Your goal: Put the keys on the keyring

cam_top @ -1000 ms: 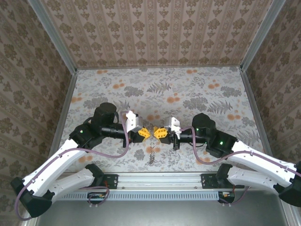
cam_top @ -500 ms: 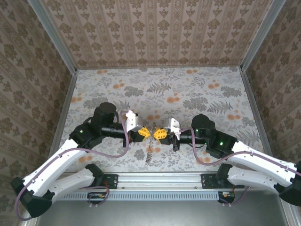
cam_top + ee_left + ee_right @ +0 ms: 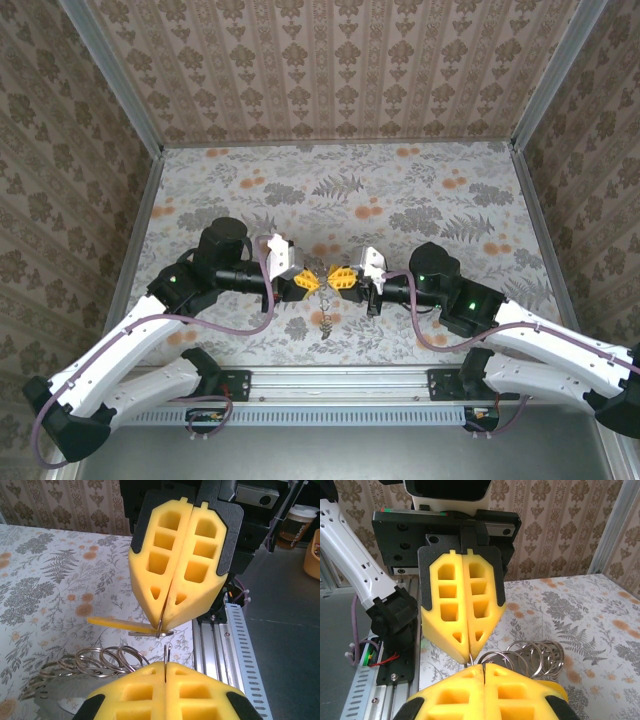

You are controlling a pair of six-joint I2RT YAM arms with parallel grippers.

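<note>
Nearest the left wrist camera, the left pincer point(image 3: 165, 666) has its yellow pads pressed together on a thin wire of the keyring point(image 3: 165, 654), which stands up out of the seam between them. Just beyond, tip to tip with it, the right pincer point(image 3: 164, 622) is likewise clamped shut, with a separate thin wire ring caught at its point. A flat pale gold key point(image 3: 120, 625) juts sideways from that tip, touching or just beside the ring; whether it is threaded on cannot be told. A coil of rings point(image 3: 102, 659) sags off to the side of the left pincer's tip and hangs between the two arms above the flowered worktop point(image 3: 40, 580). The hold looks risky: so fine a wire sits in soft foam, so a small twist or a pull by either arm could let it slide out. The hanging coil's weight could turn the ring in the pads. If the key is only resting there, any jolt would probably drop it onto the worktop below.
</note>
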